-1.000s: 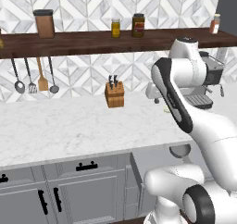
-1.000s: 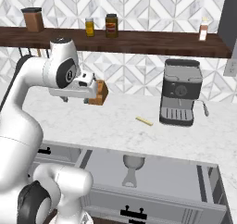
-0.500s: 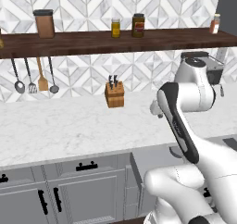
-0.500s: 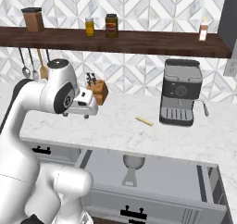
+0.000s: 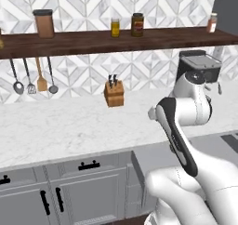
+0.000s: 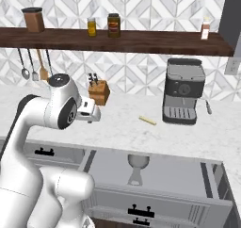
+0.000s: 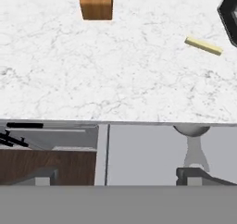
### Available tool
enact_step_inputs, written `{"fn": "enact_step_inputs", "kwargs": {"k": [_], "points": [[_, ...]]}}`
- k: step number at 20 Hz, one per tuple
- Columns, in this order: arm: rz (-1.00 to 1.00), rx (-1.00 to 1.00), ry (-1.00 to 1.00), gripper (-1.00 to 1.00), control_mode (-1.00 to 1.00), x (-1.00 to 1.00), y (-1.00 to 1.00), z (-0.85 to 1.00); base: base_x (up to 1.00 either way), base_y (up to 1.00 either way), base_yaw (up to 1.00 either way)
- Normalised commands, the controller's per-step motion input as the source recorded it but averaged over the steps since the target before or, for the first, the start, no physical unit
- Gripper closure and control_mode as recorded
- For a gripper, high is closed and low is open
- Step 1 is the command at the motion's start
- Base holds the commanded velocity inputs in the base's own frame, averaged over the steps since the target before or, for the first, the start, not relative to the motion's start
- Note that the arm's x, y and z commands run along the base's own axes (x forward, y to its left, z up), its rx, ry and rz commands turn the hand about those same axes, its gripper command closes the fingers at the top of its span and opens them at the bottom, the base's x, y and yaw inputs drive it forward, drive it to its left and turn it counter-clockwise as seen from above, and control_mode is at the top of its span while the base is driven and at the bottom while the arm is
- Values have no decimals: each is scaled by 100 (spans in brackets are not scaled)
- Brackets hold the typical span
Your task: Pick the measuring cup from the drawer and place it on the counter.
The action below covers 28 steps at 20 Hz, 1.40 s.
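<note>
From left to right in the hand view: the knife block (image 7: 96,3) stands on the counter (image 7: 115,75), a pale stick (image 7: 203,46) lies further right, and below the counter's edge the open drawer (image 7: 148,153) holds the measuring cup (image 7: 191,131). The hand (image 7: 118,177) has its fingers wide apart, empty. The cup lies ahead and right of it, beside the right fingertip (image 7: 196,174), bowl toward the counter, handle running back toward the hand.
</note>
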Motion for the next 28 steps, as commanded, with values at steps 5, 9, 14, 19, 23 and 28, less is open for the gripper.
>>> {"fn": "enact_step_inputs", "kwargs": {"k": [5, 9, 14, 19, 23, 28], "points": [[0, 0, 0, -100, 100, 0, 0, 0, -33, 100, -43], [0, 0, 0, -100, 100, 0, 0, 0, -2, 99, -57], [0, 0, 0, -100, 100, 0, 0, 0, 9, 92, -64], [0, 0, 0, -100, 100, 0, 0, 0, 44, 34, -62], [0, 0, 0, -100, 100, 0, 0, 0, 56, -4, -52], [0, 0, 0, -100, 100, 0, 0, 0, 10, -5, -46]]}}
